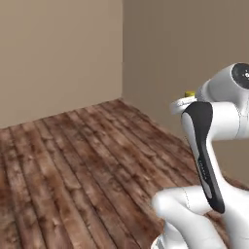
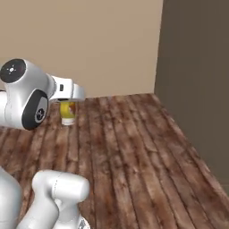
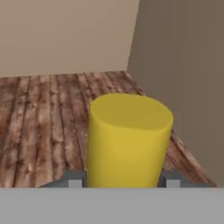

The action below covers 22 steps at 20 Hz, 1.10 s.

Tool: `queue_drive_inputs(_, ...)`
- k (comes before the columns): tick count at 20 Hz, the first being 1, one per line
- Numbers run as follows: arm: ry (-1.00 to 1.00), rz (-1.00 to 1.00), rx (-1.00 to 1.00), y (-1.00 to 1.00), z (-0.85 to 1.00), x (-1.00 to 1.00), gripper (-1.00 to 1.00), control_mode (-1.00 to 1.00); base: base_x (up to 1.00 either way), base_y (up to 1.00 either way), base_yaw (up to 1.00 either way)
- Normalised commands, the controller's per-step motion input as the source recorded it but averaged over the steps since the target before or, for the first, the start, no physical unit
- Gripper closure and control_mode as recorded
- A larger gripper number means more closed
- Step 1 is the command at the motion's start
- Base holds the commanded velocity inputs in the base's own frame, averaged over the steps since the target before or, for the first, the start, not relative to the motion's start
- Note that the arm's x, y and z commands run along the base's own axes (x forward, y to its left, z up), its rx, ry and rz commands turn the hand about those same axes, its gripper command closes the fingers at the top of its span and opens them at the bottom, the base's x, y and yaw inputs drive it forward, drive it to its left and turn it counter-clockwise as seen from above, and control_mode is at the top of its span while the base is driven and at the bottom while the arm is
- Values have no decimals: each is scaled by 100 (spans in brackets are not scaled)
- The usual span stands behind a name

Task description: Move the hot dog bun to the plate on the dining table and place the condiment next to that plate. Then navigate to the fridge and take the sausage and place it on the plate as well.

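Here the condiment bottle [image 3: 129, 141] sits squarely between the two finger tips of the gripper [image 3: 124, 178], which is clamped on its lower body — one tip [image 3: 75, 180] presses the left flank, the other the right. From the left base camera just the yellow cap [image 1: 189, 94] peeks out beyond the white wrist; from the right base camera the bottle [image 2: 68, 112] hangs below the hand, carried clear of the wooden plank floor [image 2: 134, 147] with beige walls [image 1: 58, 53] behind.

It looks like a smooth, rigid plastic cylinder — probably light, not fragile, but likely slippery on its glossy curved side. A hold across the middle of the body, as now, seems the sound choice; gripping near the cap would likely let it swing or slip.
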Motion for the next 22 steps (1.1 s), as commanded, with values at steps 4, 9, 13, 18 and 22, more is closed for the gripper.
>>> queue_drive_inputs(4, 0, 0, 0, 0, 0, 0, 100, 100, 90, -12, 76)
queue_drive_inputs(9, 0, 0, 0, 0, 0, 0, 100, 100, 100, -7, 59)
queue_drive_inputs(13, 0, 0, 0, 0, 0, 0, 100, 100, 100, -15, 36)
queue_drive_inputs(18, 0, 0, 0, 0, 0, 0, 100, 100, 100, -25, 27)
queue_drive_inputs(22, 0, 0, 0, 0, 0, 0, 100, 100, 100, -29, 24)
